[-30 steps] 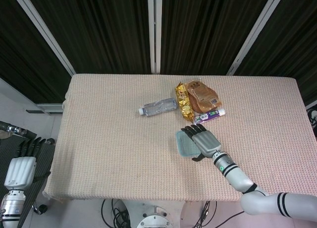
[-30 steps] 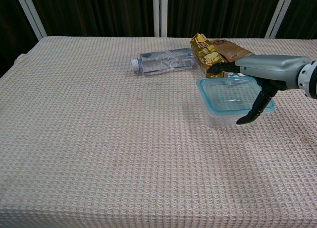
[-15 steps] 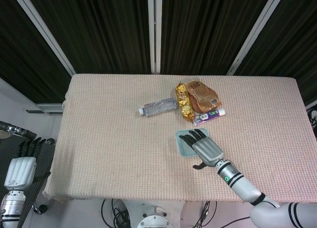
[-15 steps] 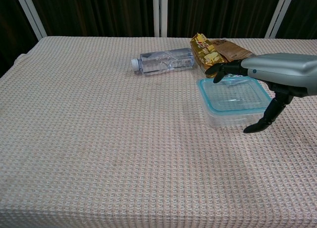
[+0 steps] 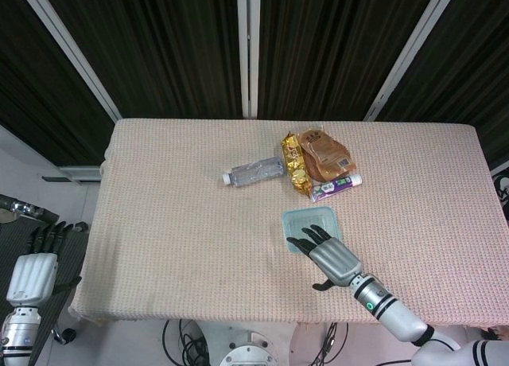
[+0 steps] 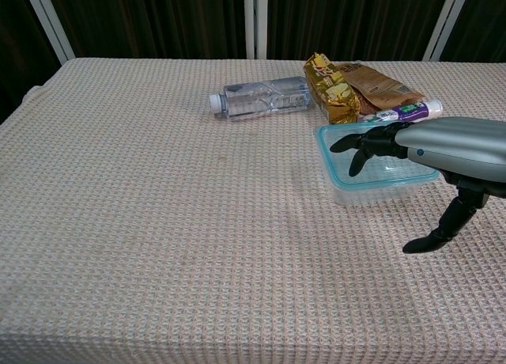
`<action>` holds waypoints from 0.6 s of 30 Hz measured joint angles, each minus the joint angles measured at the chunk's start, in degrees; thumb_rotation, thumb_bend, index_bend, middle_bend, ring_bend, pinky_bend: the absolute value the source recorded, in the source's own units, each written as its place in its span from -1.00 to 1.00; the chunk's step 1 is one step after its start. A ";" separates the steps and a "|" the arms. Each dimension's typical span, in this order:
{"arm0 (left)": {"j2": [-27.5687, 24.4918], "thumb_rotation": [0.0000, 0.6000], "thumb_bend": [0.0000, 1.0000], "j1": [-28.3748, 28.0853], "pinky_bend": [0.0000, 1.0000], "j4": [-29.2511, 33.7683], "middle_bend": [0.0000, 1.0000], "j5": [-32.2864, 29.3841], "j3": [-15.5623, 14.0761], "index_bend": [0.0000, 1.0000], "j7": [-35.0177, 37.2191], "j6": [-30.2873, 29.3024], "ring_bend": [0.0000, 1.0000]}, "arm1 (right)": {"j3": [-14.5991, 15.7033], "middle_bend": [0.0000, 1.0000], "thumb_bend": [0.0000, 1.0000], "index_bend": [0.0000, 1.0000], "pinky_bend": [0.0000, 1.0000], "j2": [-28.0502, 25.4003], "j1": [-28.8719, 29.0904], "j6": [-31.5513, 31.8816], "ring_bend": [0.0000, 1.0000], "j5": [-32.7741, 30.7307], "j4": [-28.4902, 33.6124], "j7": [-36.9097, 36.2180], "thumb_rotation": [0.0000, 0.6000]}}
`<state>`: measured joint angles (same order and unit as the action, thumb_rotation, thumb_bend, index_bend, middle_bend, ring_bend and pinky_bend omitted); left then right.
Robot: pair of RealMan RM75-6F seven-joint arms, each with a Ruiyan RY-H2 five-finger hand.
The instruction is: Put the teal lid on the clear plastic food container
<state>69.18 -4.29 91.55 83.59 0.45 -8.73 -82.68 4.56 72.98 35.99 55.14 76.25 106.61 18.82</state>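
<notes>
The clear plastic food container (image 5: 310,227) (image 6: 371,174) sits right of the table's centre with the teal lid (image 5: 306,218) (image 6: 336,154) lying on top of it. My right hand (image 5: 330,257) (image 6: 443,146) hovers above the container's near edge, fingers spread and holding nothing, thumb hanging down. My left hand (image 5: 33,266) hangs open off the table's left side, only in the head view.
A clear water bottle (image 5: 254,173) (image 6: 261,97) lies on its side at mid-table. Gold and brown snack packets (image 5: 314,159) (image 6: 348,83) and a purple-labelled tube (image 5: 336,187) (image 6: 403,111) lie just beyond the container. The table (image 5: 175,223) has a woven beige cover.
My right hand has lifted off the lid and drawn back toward the table's near edge, leaving the lidded container in place. The left hand has stayed still.
</notes>
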 measured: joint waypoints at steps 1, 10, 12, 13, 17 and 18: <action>0.02 1.00 -0.99 0.01 -0.99 0.00 -0.93 0.02 0.00 -0.82 -0.01 -0.03 -1.00 | -0.03 -0.56 -1.00 -1.00 -1.00 0.09 0.00 -0.24 -1.00 -0.23 -0.16 0.10 1.00; -0.16 1.00 -0.99 -0.04 -0.99 0.26 -0.93 -0.01 0.05 -0.82 -0.23 0.07 -1.00 | -0.82 -0.56 -1.00 -1.00 -1.00 0.89 -0.23 -1.15 -1.00 -1.37 -1.11 0.38 1.00; -0.23 1.00 -0.99 -0.07 -0.99 0.35 -0.93 0.02 0.11 -0.82 -0.32 0.03 -1.00 | -1.04 -0.57 -1.00 -1.00 -1.00 0.41 -0.51 -0.42 -1.00 -0.04 -0.64 -0.83 1.00; -0.25 1.00 -0.99 -0.10 -0.99 0.37 -0.93 0.02 0.14 -0.82 -0.37 0.03 -1.00 | -1.16 -0.57 -1.00 -1.00 -1.00 0.05 -0.62 -0.15 -1.00 0.54 -0.40 -1.53 1.00; -0.30 1.00 -0.99 -0.26 -0.99 0.48 -0.93 0.04 0.19 -0.82 -0.51 0.22 -1.00 | -2.39 -0.57 -1.00 -1.00 -1.00 -2.32 -0.62 0.22 -1.00 1.71 0.66 -5.20 1.00; -0.29 1.00 -0.99 -0.32 -0.99 0.51 -0.93 0.04 0.21 -0.82 -0.54 0.29 -1.00 | -3.14 -0.58 -1.00 -1.00 -1.00 -3.08 -0.42 0.12 -1.00 1.62 0.85 -6.05 1.00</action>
<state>68.89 -4.61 92.06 83.63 0.65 -9.27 -82.39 1.42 69.90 35.57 55.26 77.86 107.46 12.77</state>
